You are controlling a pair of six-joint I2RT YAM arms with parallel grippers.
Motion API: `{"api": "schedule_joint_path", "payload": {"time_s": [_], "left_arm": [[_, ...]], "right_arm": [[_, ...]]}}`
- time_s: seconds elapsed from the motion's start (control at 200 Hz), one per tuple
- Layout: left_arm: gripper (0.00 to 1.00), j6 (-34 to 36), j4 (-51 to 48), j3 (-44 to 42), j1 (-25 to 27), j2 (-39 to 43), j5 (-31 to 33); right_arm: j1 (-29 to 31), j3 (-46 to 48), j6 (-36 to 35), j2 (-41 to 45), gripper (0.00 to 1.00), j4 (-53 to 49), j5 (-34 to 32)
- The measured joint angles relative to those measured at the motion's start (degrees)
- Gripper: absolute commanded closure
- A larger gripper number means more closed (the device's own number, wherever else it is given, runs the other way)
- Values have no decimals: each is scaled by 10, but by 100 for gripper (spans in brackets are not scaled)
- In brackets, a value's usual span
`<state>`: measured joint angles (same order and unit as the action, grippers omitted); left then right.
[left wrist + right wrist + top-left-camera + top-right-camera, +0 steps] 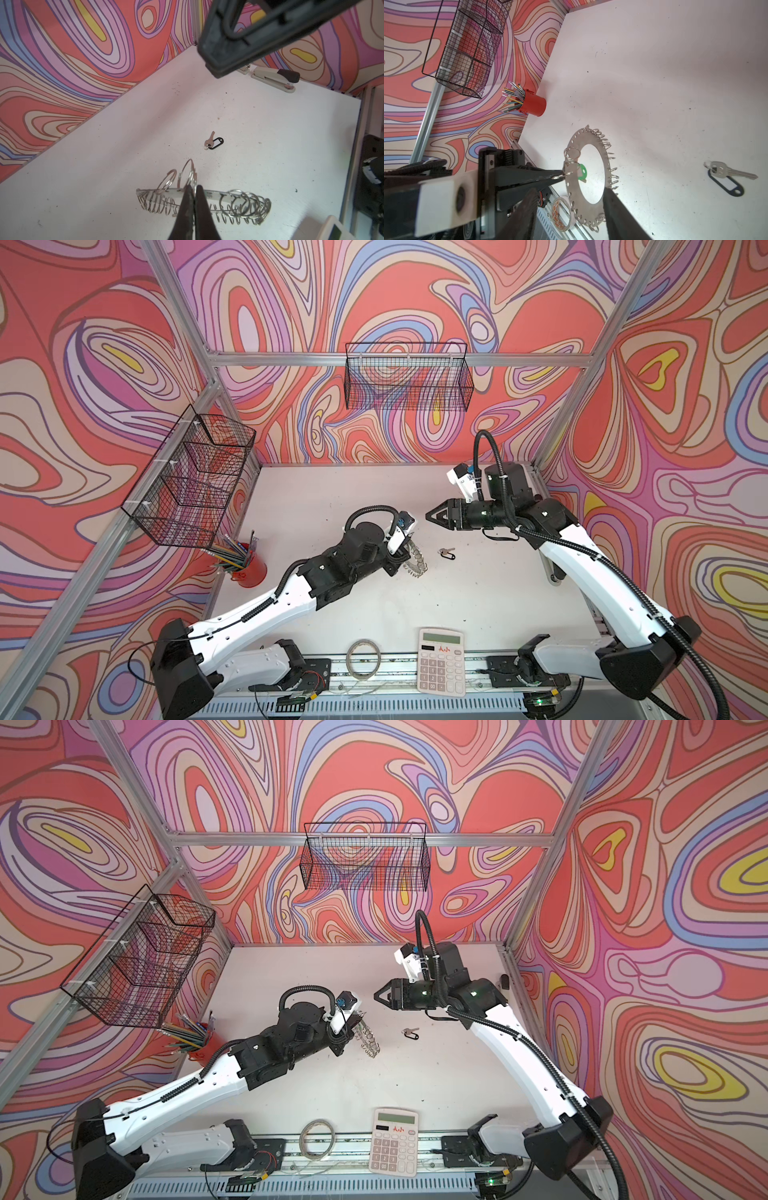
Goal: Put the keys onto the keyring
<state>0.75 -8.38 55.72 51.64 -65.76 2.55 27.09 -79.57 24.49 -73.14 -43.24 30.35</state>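
Fingers (185, 207) of the left gripper (194, 187) pinch the keyring (589, 136) at its rim and hold it on edge, with the arm stretched well above the table (332, 497). Right gripper (430, 514) hangs level, fingers (616, 207) spread, pointing toward it. Black-tagged key (446, 552) lies on the table near the keyring; green-tagged key (582, 169) shows through its hole.

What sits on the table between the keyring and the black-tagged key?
Nothing. Only bare table separates the keyring from the black-tagged key, clearest in the left wrist view and confirmed in both top views.
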Motion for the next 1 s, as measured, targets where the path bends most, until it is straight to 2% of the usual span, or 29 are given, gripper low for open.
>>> {"api": "schedule_joint_path", "payload": {"time_s": [0.145, 0.371, 0.571, 0.791, 1.002], "left_arm": [[100, -62, -65, 64, 0, -11, -6], [100, -129, -144, 152, 0, -56, -6], [100, -162, -173, 174, 0, -67, -13], [100, -190, -195, 184, -2, -67, -24], [100, -207, -203, 201, -2, -67, -33]], "right_arm": [[16, 32, -45, 31, 36, 27, -31], [122, 62, -101, 32, 32, 51, -84], [129, 69, -131, 30, 33, 60, -127], [132, 97, -153, 30, 41, 84, -148], [139, 109, -166, 24, 64, 106, -149]]}}
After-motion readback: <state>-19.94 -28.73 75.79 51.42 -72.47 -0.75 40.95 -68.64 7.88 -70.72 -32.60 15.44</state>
